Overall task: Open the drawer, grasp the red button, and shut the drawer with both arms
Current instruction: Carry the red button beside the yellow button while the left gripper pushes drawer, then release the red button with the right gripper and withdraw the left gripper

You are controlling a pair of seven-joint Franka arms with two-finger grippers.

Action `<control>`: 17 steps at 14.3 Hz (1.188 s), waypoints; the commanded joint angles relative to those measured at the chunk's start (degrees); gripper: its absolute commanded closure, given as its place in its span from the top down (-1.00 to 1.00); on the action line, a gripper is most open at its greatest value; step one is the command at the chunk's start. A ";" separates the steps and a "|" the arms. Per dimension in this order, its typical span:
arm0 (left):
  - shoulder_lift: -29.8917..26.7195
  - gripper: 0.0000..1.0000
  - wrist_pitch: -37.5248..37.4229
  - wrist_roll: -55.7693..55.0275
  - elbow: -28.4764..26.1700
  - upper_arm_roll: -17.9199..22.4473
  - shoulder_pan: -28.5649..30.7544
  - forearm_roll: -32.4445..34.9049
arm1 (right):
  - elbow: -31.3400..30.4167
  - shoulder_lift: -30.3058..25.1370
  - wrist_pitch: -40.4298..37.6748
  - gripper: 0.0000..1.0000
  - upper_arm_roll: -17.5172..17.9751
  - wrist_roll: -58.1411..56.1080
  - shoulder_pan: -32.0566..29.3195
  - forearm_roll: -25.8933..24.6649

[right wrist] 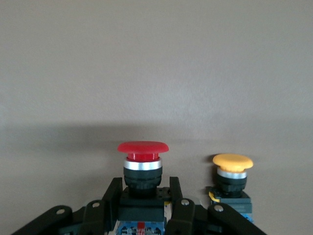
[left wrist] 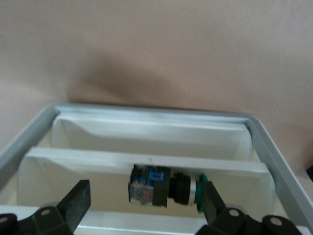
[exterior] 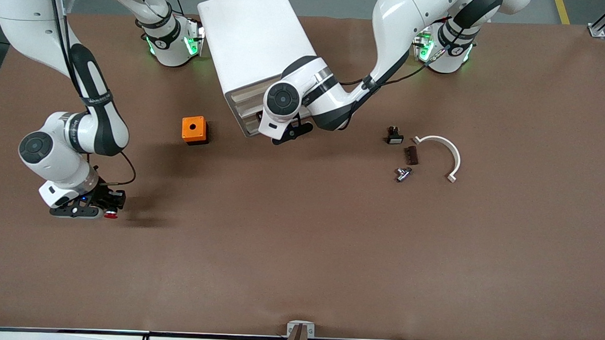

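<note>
My right gripper (exterior: 107, 211) hangs low over the table near the right arm's end and is shut on the red-capped button (exterior: 111, 214). In the right wrist view the fingers (right wrist: 113, 193) clamp the button's dark body below its red cap (right wrist: 143, 148). My left gripper (exterior: 291, 132) is at the front of the white cabinet (exterior: 252, 37), by its stacked drawers (exterior: 241, 110). In the left wrist view it (left wrist: 146, 198) is open and empty. Between its fingers (left wrist: 77, 199) I see into a white drawer (left wrist: 146, 128) that holds a green-capped button (left wrist: 168, 188).
A yellow-capped button (right wrist: 233, 172) stands on the table close beside the held one. An orange cube (exterior: 194, 130) sits beside the cabinet. Toward the left arm's end lie a small black part (exterior: 394, 136), a brown block (exterior: 411, 154), a metal piece (exterior: 403, 173) and a white curved bracket (exterior: 446, 150).
</note>
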 commanded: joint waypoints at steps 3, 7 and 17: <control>-0.43 1.00 0.83 0.13 -1.15 -0.07 0.24 -3.38 | -3.20 0.22 4.05 -1.00 1.21 -0.65 -2.86 0.73; -1.22 1.00 0.74 -0.48 -0.54 0.46 1.90 -2.32 | -4.68 0.22 5.01 -1.00 1.47 0.05 -3.83 1.35; -17.63 1.00 -7.93 10.82 0.78 0.37 21.66 3.57 | -5.48 2.15 8.98 1.00 1.56 1.02 -3.13 3.02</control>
